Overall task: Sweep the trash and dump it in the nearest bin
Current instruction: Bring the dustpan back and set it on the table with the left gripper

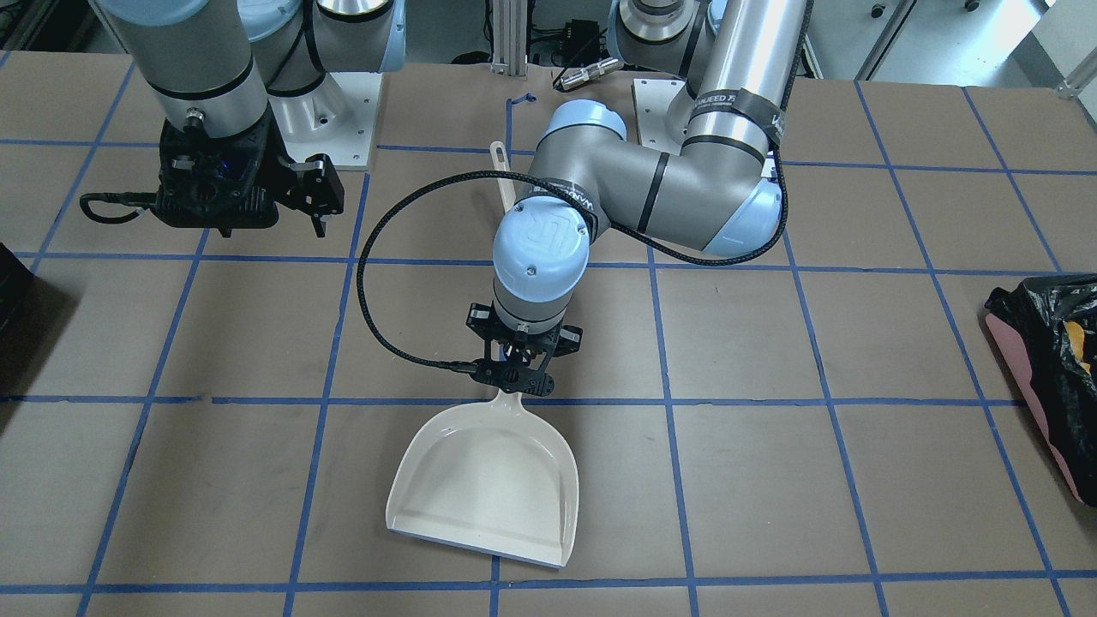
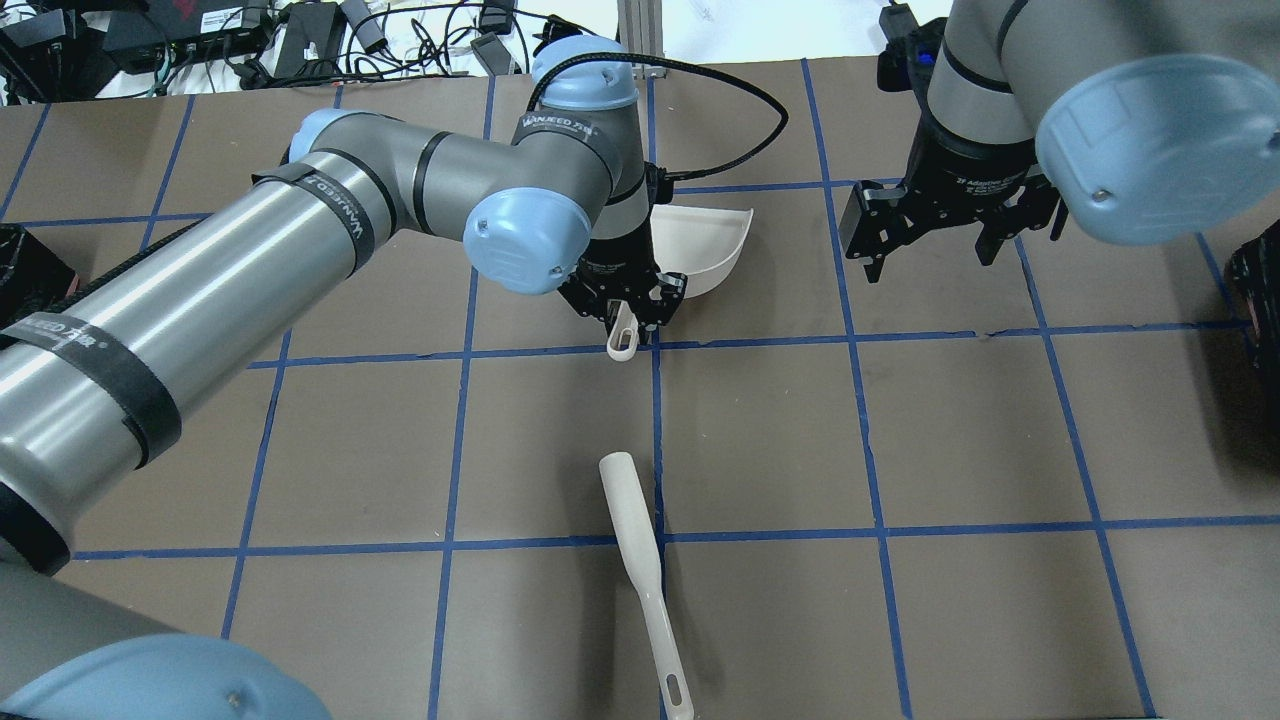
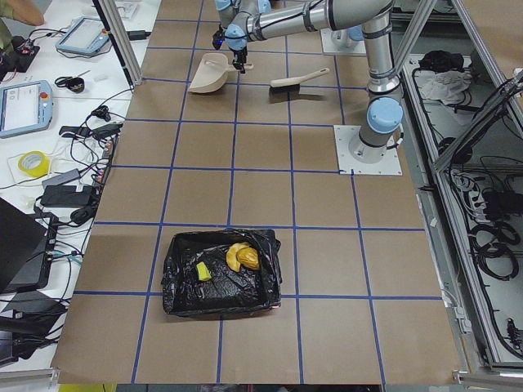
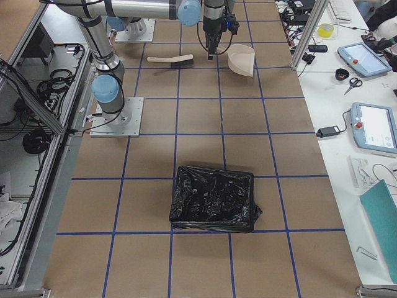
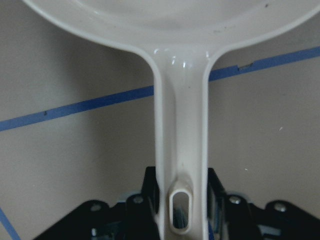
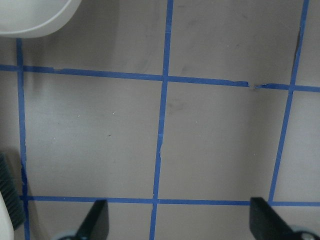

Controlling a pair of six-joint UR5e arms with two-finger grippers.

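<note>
Dustpan (image 1: 484, 480) handle between left jaws, trash (image 3: 243, 257) inside bin (image 3: 175, 284).

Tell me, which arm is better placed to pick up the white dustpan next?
Left. The left gripper has its fingers on both sides of the dustpan handle, though I can't tell whether they clamp it. The right gripper hangs open above the table, off to one side, touching nothing.

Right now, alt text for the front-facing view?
The left pincer grips a white dustpan by its handle, the pan held empty above the gridded table. The right pincer hangs open and empty at upper left; a pink-sided bin lined with a black bag sits at the right edge.
</note>
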